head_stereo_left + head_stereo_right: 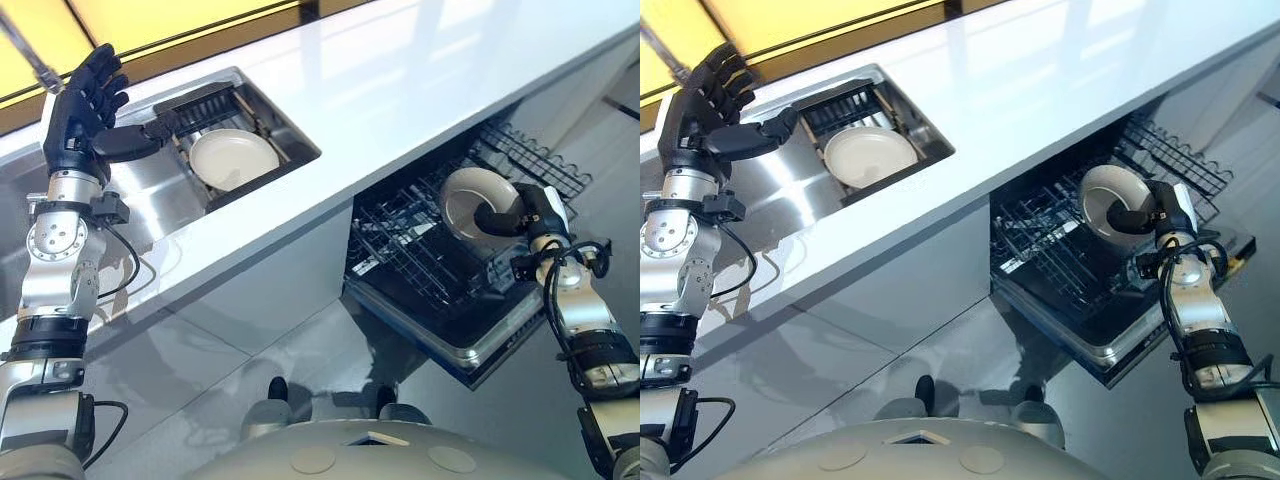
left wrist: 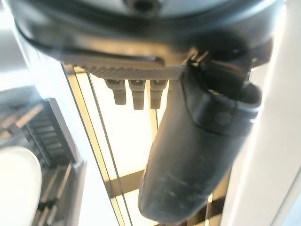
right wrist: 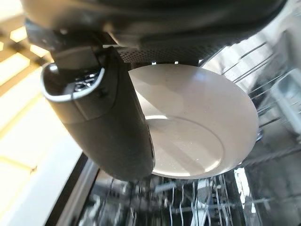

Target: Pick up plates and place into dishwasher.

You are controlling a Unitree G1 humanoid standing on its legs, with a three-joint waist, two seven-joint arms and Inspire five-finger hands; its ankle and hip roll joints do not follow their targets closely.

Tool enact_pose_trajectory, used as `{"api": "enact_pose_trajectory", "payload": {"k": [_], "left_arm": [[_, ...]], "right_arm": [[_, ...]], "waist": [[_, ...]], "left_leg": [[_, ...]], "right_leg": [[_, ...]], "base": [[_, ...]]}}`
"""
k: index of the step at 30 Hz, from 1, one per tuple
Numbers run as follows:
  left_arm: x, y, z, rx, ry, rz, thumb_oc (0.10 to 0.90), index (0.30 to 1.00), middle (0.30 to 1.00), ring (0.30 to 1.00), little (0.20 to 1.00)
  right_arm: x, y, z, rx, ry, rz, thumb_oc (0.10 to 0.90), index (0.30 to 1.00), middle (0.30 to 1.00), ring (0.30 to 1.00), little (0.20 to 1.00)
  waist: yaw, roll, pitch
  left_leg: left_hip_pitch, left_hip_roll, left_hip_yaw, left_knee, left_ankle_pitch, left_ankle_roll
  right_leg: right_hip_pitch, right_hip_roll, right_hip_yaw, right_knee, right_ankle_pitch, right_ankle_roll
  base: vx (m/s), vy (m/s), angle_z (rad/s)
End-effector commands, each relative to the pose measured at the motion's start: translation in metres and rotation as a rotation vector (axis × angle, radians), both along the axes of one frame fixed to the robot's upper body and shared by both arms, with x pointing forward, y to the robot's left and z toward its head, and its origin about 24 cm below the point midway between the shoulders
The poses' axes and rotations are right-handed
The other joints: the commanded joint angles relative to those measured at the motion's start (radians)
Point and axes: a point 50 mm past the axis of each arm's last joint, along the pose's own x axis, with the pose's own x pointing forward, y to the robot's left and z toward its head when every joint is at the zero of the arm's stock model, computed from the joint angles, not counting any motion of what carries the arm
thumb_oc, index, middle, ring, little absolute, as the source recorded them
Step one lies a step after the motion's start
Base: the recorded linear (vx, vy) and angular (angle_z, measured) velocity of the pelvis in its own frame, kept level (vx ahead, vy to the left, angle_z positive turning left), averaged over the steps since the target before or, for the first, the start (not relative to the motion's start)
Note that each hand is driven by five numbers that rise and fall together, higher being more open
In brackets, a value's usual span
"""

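A cream plate [image 1: 470, 203] is held on edge over the dishwasher's lower rack [image 1: 420, 265], pinched by my right hand [image 1: 530, 212], whose thumb lies across the plate's face [image 3: 197, 136]. A second cream plate [image 1: 232, 157] lies in a dark drying rack [image 1: 205, 103] in the steel sink. My left hand [image 1: 85, 105] is raised above the sink's left part with fingers spread and straight, holding nothing, its thumb [image 2: 188, 155] pointing toward the plate in the sink.
The white countertop [image 1: 420, 70] runs diagonally above the open dishwasher. An upper wire rack [image 1: 530, 155] is pulled out behind the held plate. The dishwasher door [image 1: 470, 345] hangs open below the rack.
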Motion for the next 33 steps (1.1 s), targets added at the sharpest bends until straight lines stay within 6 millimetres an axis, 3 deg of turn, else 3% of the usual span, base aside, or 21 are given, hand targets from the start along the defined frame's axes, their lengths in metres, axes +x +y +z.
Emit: {"api": "enact_pose_trajectory", "payload": {"k": [1,13,16,17,19,23,25,28,33], "left_arm": [[-0.001,-0.017,0.056,0.145,-0.205,-0.085,0.8,0.9,0.9,0.9,0.9],[0.002,-0.028,0.066,0.131,-0.203,-0.142,0.8,0.9,0.9,0.9,0.9],[0.003,-0.031,0.069,0.127,-0.206,-0.156,0.8,0.9,0.9,0.9,0.9],[0.003,-0.032,0.069,0.125,-0.207,-0.163,0.8,0.9,0.9,0.9,0.9],[0.004,-0.034,0.066,0.123,-0.205,-0.169,0.8,0.9,0.9,0.9,0.9],[0.003,-0.038,0.059,0.116,-0.204,-0.175,0.8,0.9,0.9,0.9,0.9],[0.003,-0.04,0.056,0.121,-0.199,-0.164,0.8,0.9,0.9,0.9,0.9],[0.004,-0.037,0.055,0.131,-0.19,-0.139,0.8,0.9,0.9,0.9,0.9],[0.011,-0.028,0.058,0.203,-0.135,-0.091,0.8,0.9,0.9,0.9,0.9]], "right_arm": [[0.033,0.002,0.064,-0.099,-0.202,-0.013,0.1,0.3,0.3,0.3,0.2],[0.016,-0.017,0.0,-0.28,0.212,-0.181,0.1,0.3,0.3,0.3,0.2],[0.018,-0.014,0.0,-0.285,0.197,-0.189,0.1,0.3,0.3,0.3,0.2],[0.02,-0.01,0.002,-0.285,0.159,-0.187,0.284,0.458,0.458,0.458,0.384],[0.026,0.002,0.01,-0.271,0.057,-0.186,0.8,0.9,0.9,0.9,0.9],[0.034,0.03,0.032,-0.15,-0.206,-0.173,0.8,0.9,0.9,0.9,0.9],[0.034,0.047,0.055,-0.106,-0.398,-0.128,0.8,0.9,0.9,0.9,0.9],[0.029,0.061,0.077,-0.028,-0.555,-0.081,0.8,0.9,0.9,0.9,0.9],[0.022,0.079,0.092,0.008,-0.634,0.041,0.8,0.9,0.9,0.9,0.9]], "waist": [[0.005,0.004,-0.046],[0.03,0.006,-0.014],[0.031,0.006,-0.009],[0.031,0.006,-0.007],[0.026,0.007,-0.004],[0.014,0.011,-0.005],[0.0,0.012,-0.009],[-0.02,0.015,-0.014],[-0.054,0.02,-0.026]], "left_leg": [[-0.003,-0.1,0.033,0.033,-0.085,0.079],[-0.01,-0.115,0.004,0.032,-0.082,0.084],[-0.006,-0.117,0.001,0.031,-0.083,0.086],[-0.005,-0.119,0.0,0.032,-0.085,0.086],[-0.001,-0.121,-0.001,0.031,-0.086,0.089],[0.006,-0.125,0.005,0.027,-0.092,0.097],[0.01,-0.127,0.016,0.025,-0.097,0.102],[0.017,-0.128,0.032,0.022,-0.103,0.106],[0.026,-0.13,0.064,0.022,-0.112,0.112]], "right_leg": [[-0.042,0.093,-0.019,0.164,-0.157,-0.065],[-0.045,0.08,-0.038,0.163,-0.148,-0.063],[-0.042,0.079,-0.038,0.164,-0.145,-0.063],[-0.042,0.079,-0.036,0.164,-0.145,-0.062],[-0.042,0.079,-0.032,0.165,-0.143,-0.062],[-0.045,0.08,-0.016,0.164,-0.139,-0.059],[-0.049,0.082,-0.002,0.164,-0.139,-0.056],[-0.054,0.084,0.014,0.165,-0.14,-0.05],[-0.062,0.084,0.04,0.168,-0.14,-0.041]], "base": [[0.04,0.015,0.33],[0.02,0.023,0.22],[0.01,0.019,0.08],[0.0,0.027,0.08],[0.0,0.031,0.04],[-0.01,0.035,0.01],[-0.02,0.039,-0.02],[-0.03,0.032,-0.08],[-0.04,0.027,-0.12]]}}
